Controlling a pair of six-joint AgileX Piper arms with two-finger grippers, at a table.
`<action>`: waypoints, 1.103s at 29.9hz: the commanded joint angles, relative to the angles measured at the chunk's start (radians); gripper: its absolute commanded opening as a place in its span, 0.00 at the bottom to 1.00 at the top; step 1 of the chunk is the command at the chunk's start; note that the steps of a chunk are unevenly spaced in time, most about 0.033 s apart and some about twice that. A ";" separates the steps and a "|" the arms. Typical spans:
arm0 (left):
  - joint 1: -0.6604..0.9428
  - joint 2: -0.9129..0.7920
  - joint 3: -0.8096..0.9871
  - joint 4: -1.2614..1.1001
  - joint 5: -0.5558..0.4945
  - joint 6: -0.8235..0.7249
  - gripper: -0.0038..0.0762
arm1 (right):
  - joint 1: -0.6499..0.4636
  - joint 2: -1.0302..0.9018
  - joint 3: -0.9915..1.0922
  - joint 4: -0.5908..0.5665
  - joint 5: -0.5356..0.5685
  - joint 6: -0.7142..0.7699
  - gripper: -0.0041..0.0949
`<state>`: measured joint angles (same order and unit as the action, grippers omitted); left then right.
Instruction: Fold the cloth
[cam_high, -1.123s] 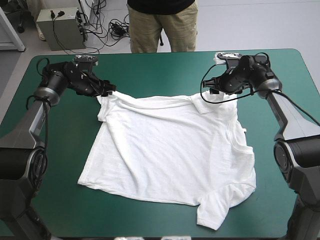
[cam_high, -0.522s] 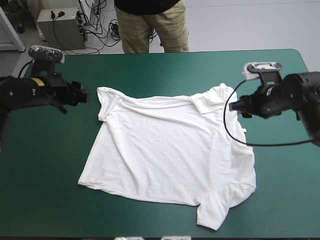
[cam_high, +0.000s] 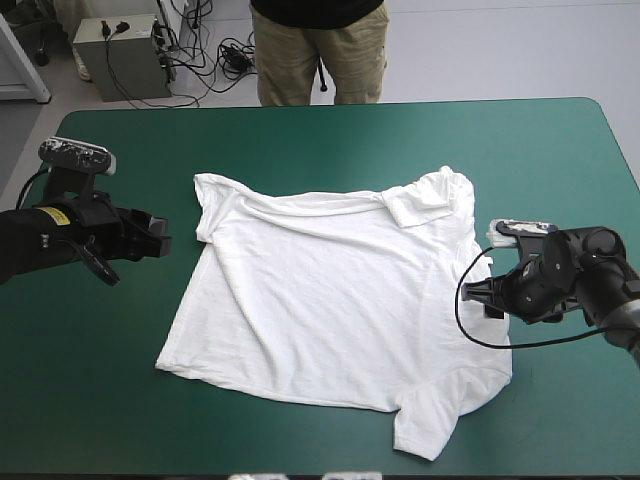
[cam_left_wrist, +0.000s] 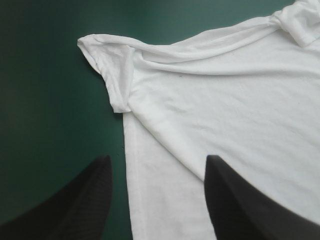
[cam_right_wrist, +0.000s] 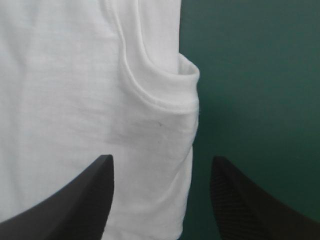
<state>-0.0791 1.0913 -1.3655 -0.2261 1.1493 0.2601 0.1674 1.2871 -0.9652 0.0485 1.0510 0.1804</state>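
The T-shirt (cam_high: 330, 290) lies spread flat on the worktop (cam_high: 560, 150). The left end effector (cam_high: 160, 236), spread, hovers beside one side edge. The right end effector (cam_high: 480, 294), also spread, hovers at the other. That edge looks doubled, so a pinch may catch one layer and skew the fold.

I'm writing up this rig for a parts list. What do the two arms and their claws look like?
Both arms are black with bulky rounded housings. The left arm carries a small yellow label; the right arm shows none. The left claw and right claw each have two broad black fingers shaped like curved fins, wide at the base.
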 joint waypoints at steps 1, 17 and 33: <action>0.000 -0.017 -0.023 -0.059 -0.051 -0.010 0.55 | -0.009 0.018 0.014 -0.013 -0.067 0.019 0.58; 0.000 -0.011 -0.023 -0.096 -0.059 -0.010 0.55 | -0.109 0.269 0.023 0.054 -0.134 -0.089 0.37; 0.000 -0.004 -0.023 -0.105 -0.046 -0.010 0.55 | -0.237 0.216 -0.071 -0.130 -0.192 0.054 0.02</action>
<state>-0.0791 1.1010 -1.3637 -0.3029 1.1482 0.2601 -0.0020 1.5400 -0.9716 -0.0347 0.8895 0.2228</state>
